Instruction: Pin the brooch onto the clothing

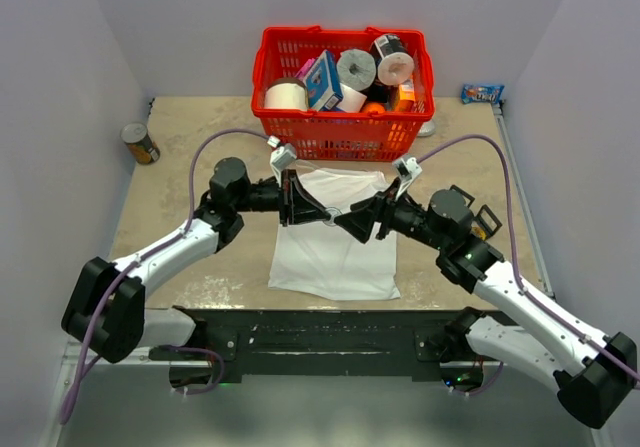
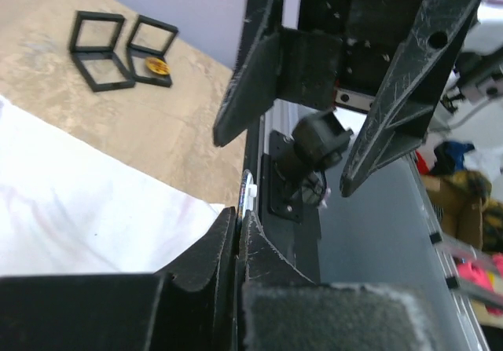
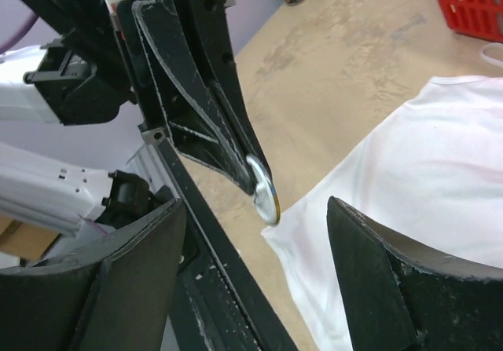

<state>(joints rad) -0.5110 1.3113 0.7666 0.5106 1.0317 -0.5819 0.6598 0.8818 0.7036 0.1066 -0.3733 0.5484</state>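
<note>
While both arms reached inward above the white T-shirt (image 1: 335, 257), the left gripper (image 2: 238, 224) pinched the brooch (image 3: 265, 194) and the right gripper (image 2: 287, 162) faced it, jaws spread.

No word, brand or number can be read in any view. Some things carry print, but it is too small or too blurred to make out. These are the can (image 1: 140, 143) at the far left of the bench (image 1: 190, 117), the blue packet (image 1: 482, 94) at the far right corner, and the blue box (image 1: 322, 80) inside the red basket (image 1: 340, 139) at the far side. In the right wrist view the frame edge cuts off the can's label.
</note>
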